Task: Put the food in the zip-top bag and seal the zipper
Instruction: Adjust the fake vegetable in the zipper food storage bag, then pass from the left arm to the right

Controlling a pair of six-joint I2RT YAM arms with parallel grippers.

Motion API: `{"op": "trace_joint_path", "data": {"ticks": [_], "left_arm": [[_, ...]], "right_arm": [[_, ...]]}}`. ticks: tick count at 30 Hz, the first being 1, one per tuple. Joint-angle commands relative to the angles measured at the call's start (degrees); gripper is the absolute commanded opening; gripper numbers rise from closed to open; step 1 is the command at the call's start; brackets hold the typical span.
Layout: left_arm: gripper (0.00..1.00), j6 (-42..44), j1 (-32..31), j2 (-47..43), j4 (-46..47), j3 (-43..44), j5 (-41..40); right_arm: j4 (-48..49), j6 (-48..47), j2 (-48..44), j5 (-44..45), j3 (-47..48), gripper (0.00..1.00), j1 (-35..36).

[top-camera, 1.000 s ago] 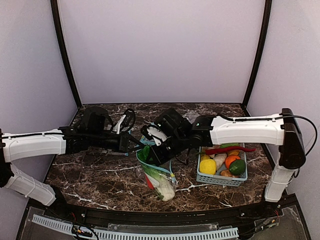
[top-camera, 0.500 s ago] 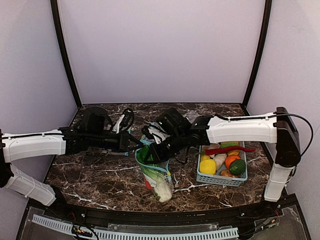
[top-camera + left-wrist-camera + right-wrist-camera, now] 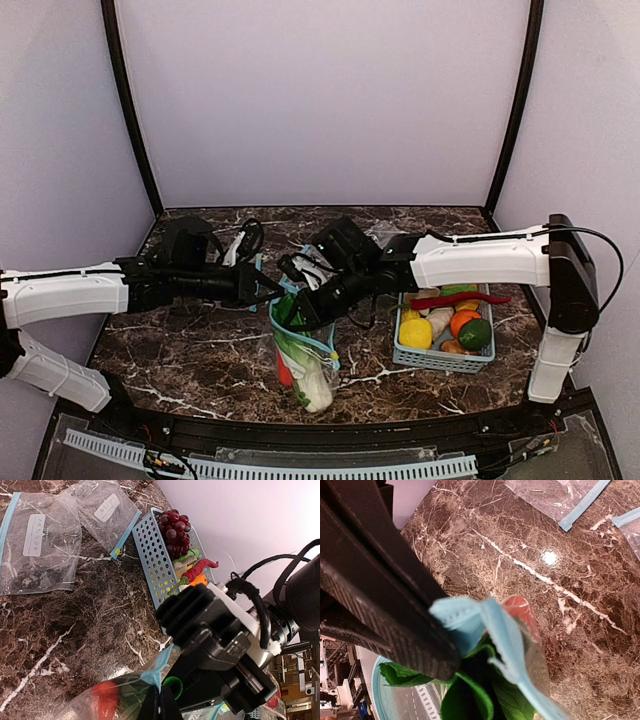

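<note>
1. The left gripper [image 3: 270, 292] reaches in from the left, its jaws pinched tight on the light-blue zipper [image 3: 283, 318].
2. The right gripper [image 3: 300, 312] comes in from the right, its jaws in the bag's mouth, at the green leaves.
3. The zip-top bag [image 3: 312, 378] is held by the left gripper at mid-table. It slopes down toward the near edge, left of the basket [image 3: 440, 358].
4. Inside it sit the leafy vegetable [image 3: 305, 360] and the red-orange one [image 3: 284, 370].
5. Smaller clear bags [image 3: 35, 545] lie flat on the far part of the marble table [image 3: 180, 350].
</note>
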Motion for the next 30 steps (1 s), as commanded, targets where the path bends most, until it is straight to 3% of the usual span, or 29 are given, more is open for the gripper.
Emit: {"op": "trace_joint_path", "data": {"ticks": [1, 7, 16, 22, 30], "left_arm": [[0.01, -1.0, -0.3, -1.7, 13.5, 1.1, -0.1], [0.01, 1.7, -0.2, -2.8, 0.7, 1.6, -4.7], [0.01, 0.8, 0.6, -2.3, -2.3, 0.7, -6.0], [0.01, -0.9, 1.0, -2.4, -2.2, 0.1, -7.4], [0.01, -3.2, 1.3, -3.7, -2.6, -1.7, -9.5]], "right_arm": [[-7.5, 1.1, 0.7, 3.5, -2.3, 0.08, 2.1], [-7.9, 0.6, -7.1, 10.4, -3.5, 0.38, 2.2], [-7.2, -1.2, -18.8, 15.9, -7.3, 0.72, 3.4], [-2.0, -0.7, -26.7, 22.0, -15.7, 0.79, 6.8], [9.2, 2.2, -29.6, 32.9, -27.3, 0.75, 15.5]]}}
